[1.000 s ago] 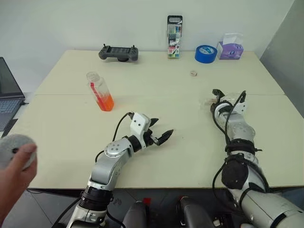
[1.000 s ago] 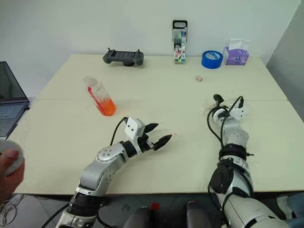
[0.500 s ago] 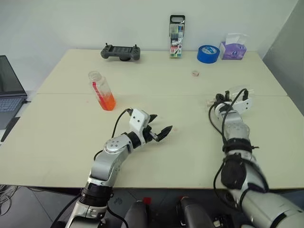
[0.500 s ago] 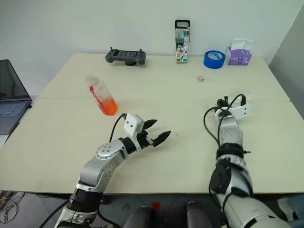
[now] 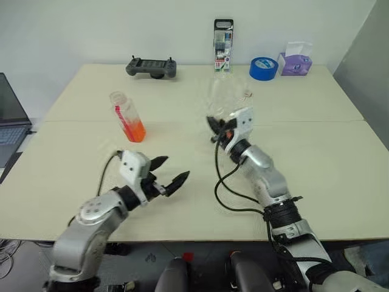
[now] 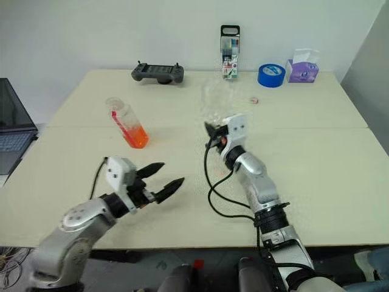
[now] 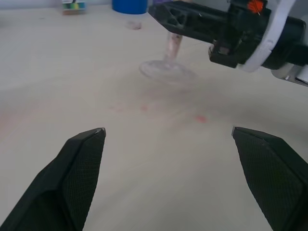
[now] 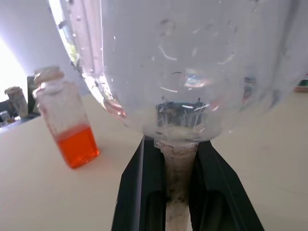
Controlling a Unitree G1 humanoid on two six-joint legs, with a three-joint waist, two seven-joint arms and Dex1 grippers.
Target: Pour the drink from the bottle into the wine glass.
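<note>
Centrally, the right gripper (image 8: 179, 192) pinches the wine glass (image 5: 223, 97) by its stem, upright, right of the bottle (image 5: 127, 117) holding the drink (image 5: 135, 131). Nearer than the bottle, the left gripper (image 5: 169, 173) is spread and empty.

bright orange-red drink (image 5: 136, 131) fills the base of the small clear plastic bottle (image 5: 126, 115); clear colourless stemmed wine glass (image 5: 222, 97); pale cream worktop (image 5: 328, 152); round blue tape roll (image 5: 263, 68).
</note>
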